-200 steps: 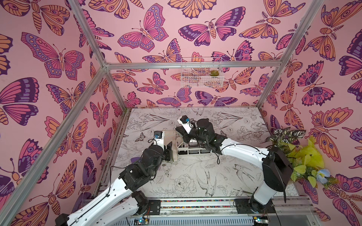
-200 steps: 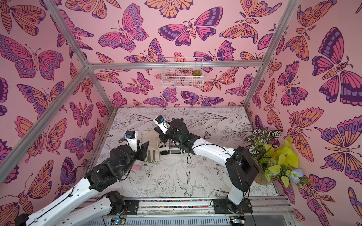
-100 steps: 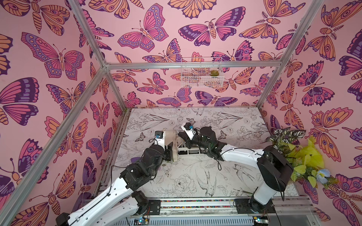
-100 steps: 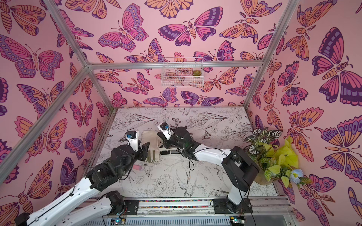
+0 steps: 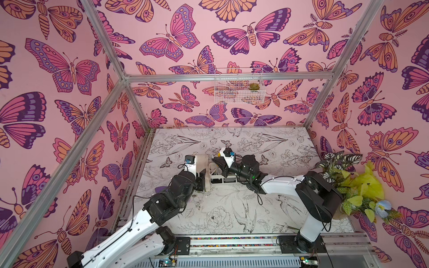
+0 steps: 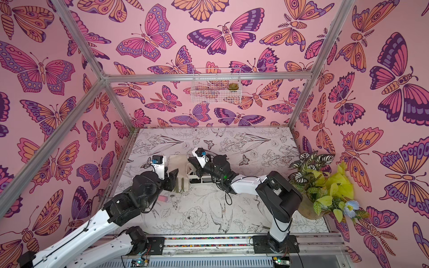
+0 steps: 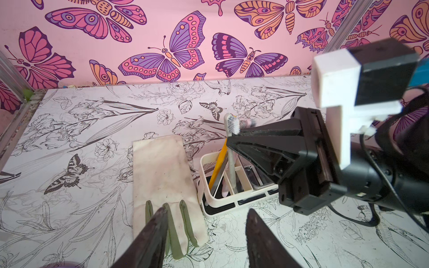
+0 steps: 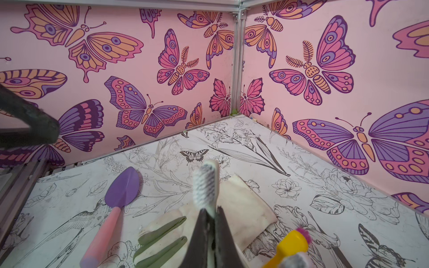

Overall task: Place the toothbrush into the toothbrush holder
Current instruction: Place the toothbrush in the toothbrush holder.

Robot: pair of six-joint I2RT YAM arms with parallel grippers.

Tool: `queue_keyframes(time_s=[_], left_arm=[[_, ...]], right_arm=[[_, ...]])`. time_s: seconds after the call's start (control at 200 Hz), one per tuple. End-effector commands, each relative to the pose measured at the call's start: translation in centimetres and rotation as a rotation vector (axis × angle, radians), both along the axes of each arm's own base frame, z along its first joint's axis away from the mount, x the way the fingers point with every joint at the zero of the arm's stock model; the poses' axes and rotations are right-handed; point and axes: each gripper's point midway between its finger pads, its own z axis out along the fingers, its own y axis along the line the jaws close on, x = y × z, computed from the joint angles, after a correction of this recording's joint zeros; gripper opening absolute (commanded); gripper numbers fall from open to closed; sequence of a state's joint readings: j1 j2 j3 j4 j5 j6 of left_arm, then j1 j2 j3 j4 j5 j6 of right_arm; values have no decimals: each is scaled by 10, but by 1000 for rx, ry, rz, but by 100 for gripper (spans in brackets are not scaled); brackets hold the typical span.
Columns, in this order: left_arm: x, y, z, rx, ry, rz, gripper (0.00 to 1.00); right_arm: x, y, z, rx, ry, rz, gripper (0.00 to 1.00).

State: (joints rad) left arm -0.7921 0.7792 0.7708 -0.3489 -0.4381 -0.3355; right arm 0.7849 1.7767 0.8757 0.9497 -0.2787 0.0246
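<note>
While both arms reach in over the flower-printed bench (image 5: 232,208), a top view shows me the right hand (image 5: 219,163) hanging over the toothbrush holder (image 5: 214,179), a white caddy. The left hand (image 5: 201,179) sits just beside it, above a pale glove (image 5: 201,161). I cannot make out the toothbrush from up there (the right hand covers it). In a top view I also see a white wire basket (image 6: 216,92) on the back wall and a leafy plant (image 6: 320,181) at the bench's right edge. From the left wrist camera, the left hand (image 7: 206,210) has its jaws apart with nothing between them, poised over the glove's (image 7: 162,171) green fingertips and near the end of the toothbrush holder (image 7: 206,162). The toothbrush (image 7: 232,171), white with grey-and-white bristles, stands upright with its handle down in the slotted compartment, next to a leaning yellow brush (image 7: 220,157). The right hand (image 7: 234,137) is clamped on its neck just under the head. From the right wrist camera, the right hand (image 8: 212,214) pinches that white neck, and the head of the toothbrush (image 8: 205,183) sticks out past the fingertips. Beyond it lie the glove (image 8: 246,204) and a purple trowel (image 8: 121,188) with a pink handle, flat on the bench, and the yellow brush (image 8: 293,242) is close by.
</note>
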Motion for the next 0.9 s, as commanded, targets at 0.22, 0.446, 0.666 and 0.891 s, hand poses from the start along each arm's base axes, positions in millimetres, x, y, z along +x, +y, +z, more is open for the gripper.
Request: queue_keyframes(time_s=[0.22, 0.446, 0.666, 0.891], left_arm=[[3, -4, 4, -9, 15, -2, 55], [5, -11, 1, -12, 26, -25, 55], [6, -13, -4, -22, 17, -30, 55], [5, -16, -4, -24, 14, -48, 55]], right_arm=[[1, -6, -3, 59, 5, 17, 0], [0, -10, -28, 20, 45, 4, 0], [-1, -11, -45, 2, 88, 6, 0], [3, -11, -59, -22, 97, -9, 0]])
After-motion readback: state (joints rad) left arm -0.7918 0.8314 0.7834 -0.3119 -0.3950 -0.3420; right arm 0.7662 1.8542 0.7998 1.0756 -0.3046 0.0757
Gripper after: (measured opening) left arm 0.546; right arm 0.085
